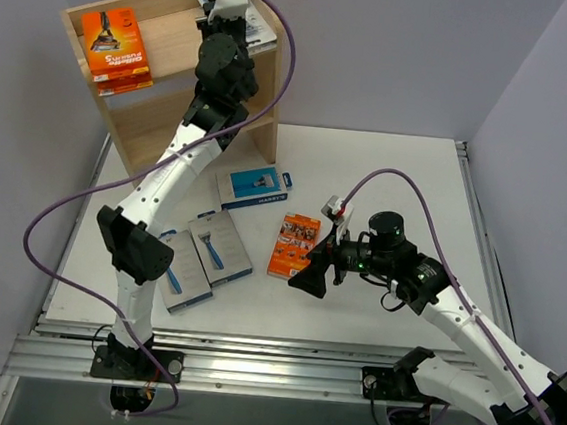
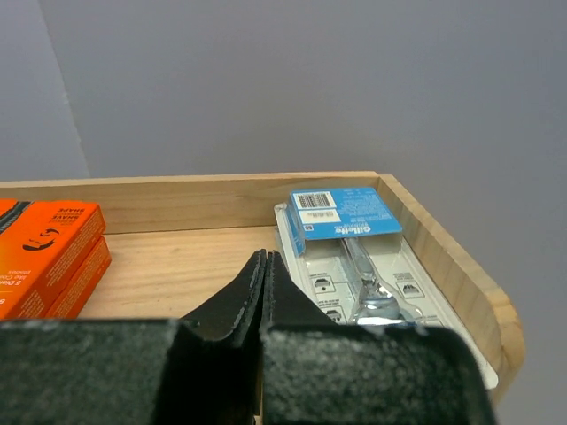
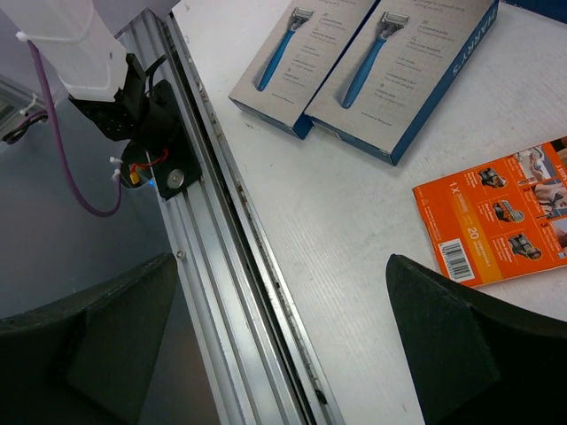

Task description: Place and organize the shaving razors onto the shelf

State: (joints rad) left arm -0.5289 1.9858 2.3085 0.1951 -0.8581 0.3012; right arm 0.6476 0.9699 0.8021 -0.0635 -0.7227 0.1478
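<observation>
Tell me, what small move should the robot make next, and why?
Probably lower the right gripper, jaws wide open, onto the orange pack lying flat on the table just beside it. The left gripper is shut on nothing over the shelf top, where the blister pack already lies, so that delivery looks done.

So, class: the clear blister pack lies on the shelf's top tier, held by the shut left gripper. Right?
Not held: the left wrist view shows the left gripper shut on nothing; the blister pack lies free beside it on the shelf.
</observation>
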